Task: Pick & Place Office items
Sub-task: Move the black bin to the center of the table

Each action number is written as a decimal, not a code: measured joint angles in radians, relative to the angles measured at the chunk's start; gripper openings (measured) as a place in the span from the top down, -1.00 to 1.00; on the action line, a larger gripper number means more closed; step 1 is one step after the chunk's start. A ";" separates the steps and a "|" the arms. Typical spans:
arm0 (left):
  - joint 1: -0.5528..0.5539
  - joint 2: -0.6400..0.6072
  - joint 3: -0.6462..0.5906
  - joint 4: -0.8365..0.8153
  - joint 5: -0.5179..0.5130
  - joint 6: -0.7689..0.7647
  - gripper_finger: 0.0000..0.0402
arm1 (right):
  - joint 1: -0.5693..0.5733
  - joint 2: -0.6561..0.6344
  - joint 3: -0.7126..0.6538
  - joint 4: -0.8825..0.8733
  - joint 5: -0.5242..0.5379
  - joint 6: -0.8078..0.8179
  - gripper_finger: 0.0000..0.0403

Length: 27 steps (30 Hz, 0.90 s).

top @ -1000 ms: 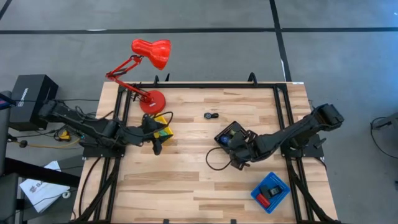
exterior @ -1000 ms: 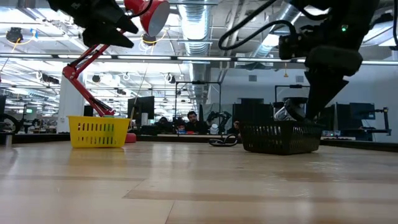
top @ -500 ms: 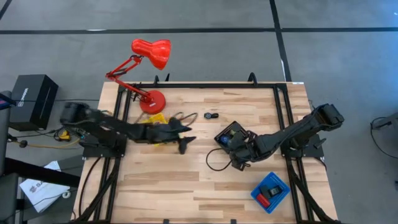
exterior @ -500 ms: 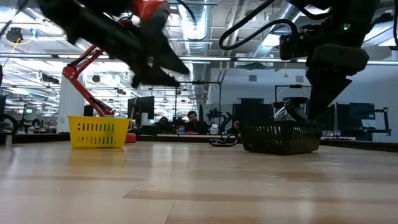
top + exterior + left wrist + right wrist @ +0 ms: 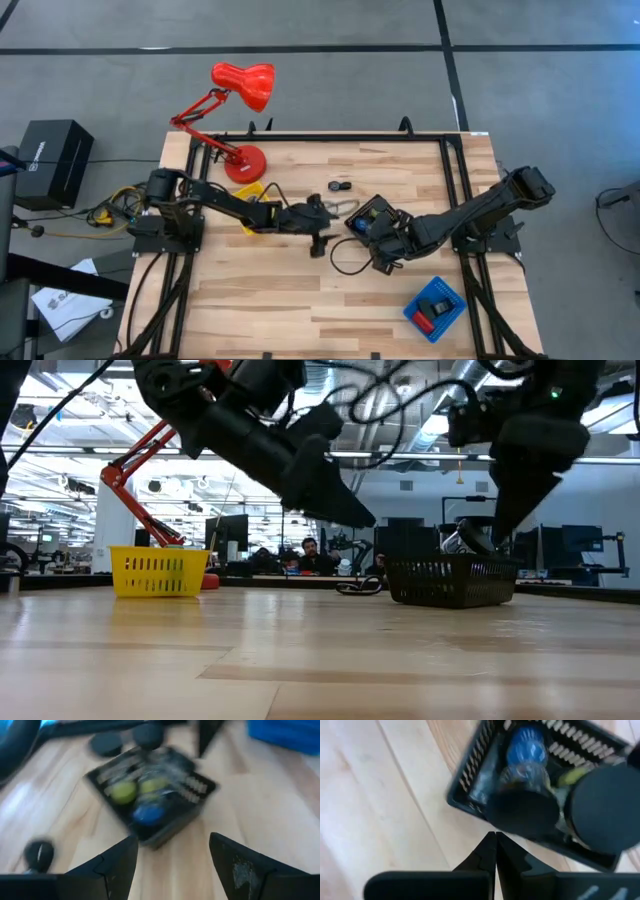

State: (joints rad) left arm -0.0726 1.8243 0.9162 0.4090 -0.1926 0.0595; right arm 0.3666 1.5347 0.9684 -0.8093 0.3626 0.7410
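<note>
Pale wooden plank bench [image 5: 260, 290] inside a black tube frame. Left arm stretched across the middle, its left pincer [image 5: 318, 243] raised above the boards just beside the black slotted square tray [image 5: 372, 217], fingers spread apart with nothing between them; the left wrist view shows the tray beyond both fingers. Right arm reaching in from the right edge, its right pincer [image 5: 383, 256] at the tray's near side, fingertips pressed together with nothing visibly held. Office items in the black tray: a blue round piece [image 5: 526, 746], two yellow-green round pieces [image 5: 123, 792] and a black disc [image 5: 522, 812], though the blur leaves their exact make uncertain. One small black disc-shaped item [image 5: 340, 185] lies alone on the boards toward the far edge, apart from the tray. A thin black cable loop [image 5: 343, 258] of the right arm hangs above the boards between the two pincers. Yellow slotted square tray [image 5: 256, 196] at the left, partly under the left arm, next to the red desk lamp [image 5: 238, 92] whose base sits at the far-left edge. Blue slotted square tray [image 5: 434, 308] near the front-right corner, holding a black block and a red block. Open boards: the whole front-left stretch and the far-right corner.
</note>
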 joint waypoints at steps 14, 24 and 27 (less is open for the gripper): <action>0.119 0.018 0.056 0.014 0.053 -0.093 0.34 | 0.020 -0.028 0.109 -0.078 0.001 -0.008 1.00; 0.101 0.110 0.055 0.074 0.076 -0.281 0.69 | 0.019 -0.030 0.109 -0.105 0.001 -0.008 1.00; 0.102 0.135 0.055 0.136 0.070 -0.307 0.72 | 0.019 -0.030 0.109 -0.108 0.001 -0.008 1.00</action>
State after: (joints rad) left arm 0.0298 1.9596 0.9714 0.5450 -0.1223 -0.2473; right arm 0.3859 1.5043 1.0771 -0.9169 0.3640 0.7334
